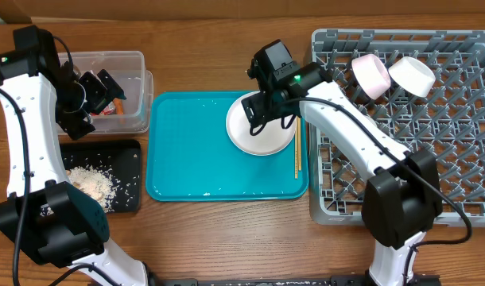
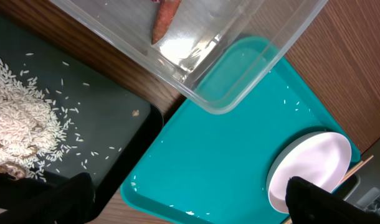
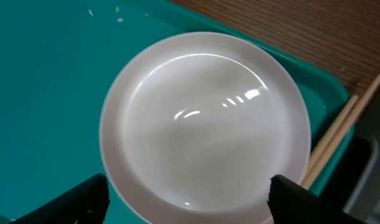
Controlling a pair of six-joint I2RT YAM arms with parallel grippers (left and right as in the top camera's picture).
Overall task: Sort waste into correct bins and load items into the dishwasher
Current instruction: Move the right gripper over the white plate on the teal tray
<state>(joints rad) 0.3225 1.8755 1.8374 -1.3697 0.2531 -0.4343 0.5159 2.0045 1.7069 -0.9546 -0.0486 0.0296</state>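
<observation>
The pale-pink plate [image 1: 262,135] lies on the teal tray, with the chopsticks [image 1: 296,147] along its right side. My right gripper [image 1: 258,107] hovers open over the plate [image 3: 205,124], one finger on each side of its near rim [image 3: 190,202]. The chopsticks [image 3: 339,130] show at the right. My left gripper [image 1: 106,86] is open and empty above the clear tub [image 1: 135,59], which holds a carrot piece [image 2: 165,18] and something red [image 1: 106,110]. The black tray [image 1: 127,155] holds beige rice scraps [image 2: 15,118]. A pink bowl and a white bowl [image 1: 372,75] [image 1: 412,75] rest in the grey dish rack [image 1: 433,159].
The teal tray [image 1: 187,159] lies between the bins and the rack, with a few rice grains on it [image 2: 196,162]. The plate [image 2: 308,168] also shows in the left wrist view. The rack fills the right side. Bare wood runs along the front edge.
</observation>
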